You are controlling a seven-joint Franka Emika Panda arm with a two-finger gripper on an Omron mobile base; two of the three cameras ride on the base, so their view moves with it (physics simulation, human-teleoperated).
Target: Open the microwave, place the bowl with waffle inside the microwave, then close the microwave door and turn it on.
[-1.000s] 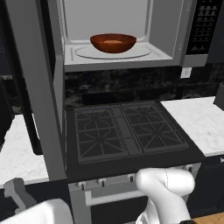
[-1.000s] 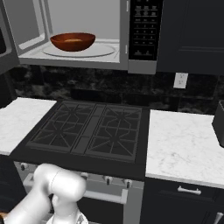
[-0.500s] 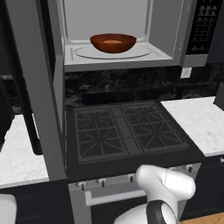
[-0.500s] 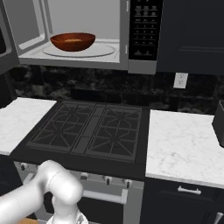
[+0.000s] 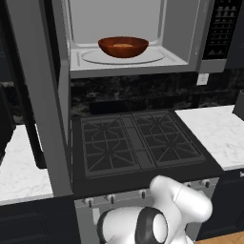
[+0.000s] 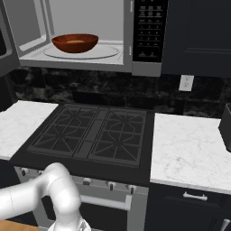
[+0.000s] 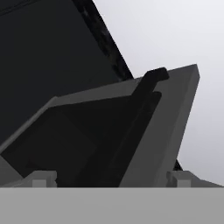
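Inside the microwave (image 5: 190, 43), bowl (image 5: 123, 46) with waffle (image 5: 123, 45) sits on turntable; door (image 5: 35, 95) swung open, gripper (image 7: 112, 178) spread wide facing it.

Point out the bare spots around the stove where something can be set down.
Bare marble counter to the right of the stove, up to a dark object at the far edge. Another bare patch of counter on the left. The microwave floor is crowded by the bowl.

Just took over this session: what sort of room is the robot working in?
A home-style kitchen, rendered: an open microwave holding a bowl above a black gas stove, flanked by a white marble counter.
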